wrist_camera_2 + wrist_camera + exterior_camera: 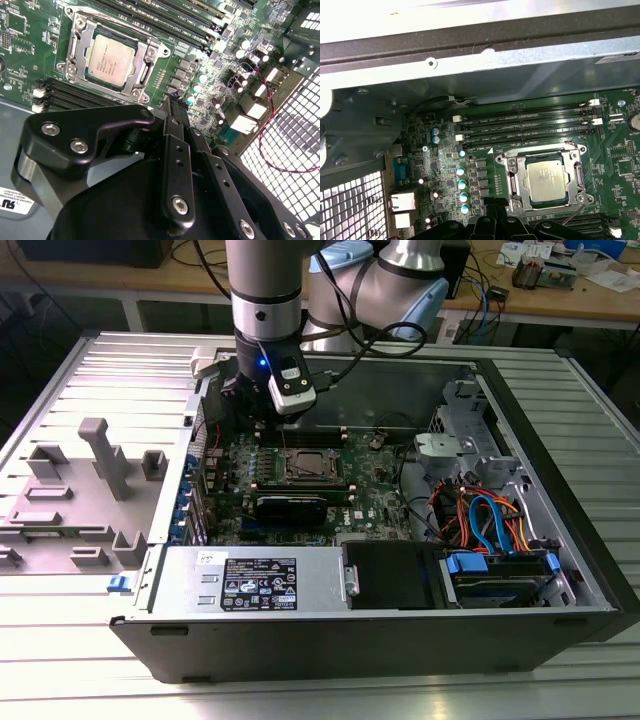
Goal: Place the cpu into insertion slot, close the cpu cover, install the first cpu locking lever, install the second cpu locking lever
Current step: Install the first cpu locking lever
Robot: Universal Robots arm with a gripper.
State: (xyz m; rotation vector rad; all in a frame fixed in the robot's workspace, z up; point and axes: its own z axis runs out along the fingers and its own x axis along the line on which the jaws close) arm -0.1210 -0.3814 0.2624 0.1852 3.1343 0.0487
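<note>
Black gripper [170, 105], foremost in the second wrist view: fingers look drawn together with nothing between them, hanging over the motherboard [200, 60] just beside one socket corner and touching nothing. Judged: a closed tip suits pressing or hooking, not carrying

Item, cpu [111, 61]: silver-grey square lying flat and level in the insertion slot [142, 75], whose dark rim shows as a sliver inside the frame cutout. Placement reads as done

Item, cpu cover [79, 47]: silvery frame lying down around the chip, whose top shows through the cutout. It appears lowered

Item, locking lever [576, 210]: thin wire at a socket corner in the first wrist view, seemingly standing free of the frame. Whether either lever is latched cannot be told

Edges and room: memory slots [150, 12] run close along one side of the socket, with a second bank on the opposite side. A row of capacitors [462, 185] lies between the socket and the perforated rear panel [290, 135]. In the exterior view the case [300, 640] lies open side up on the slatted desk [60, 680]. Sideways clearance is tight, while overhead it is free
</note>
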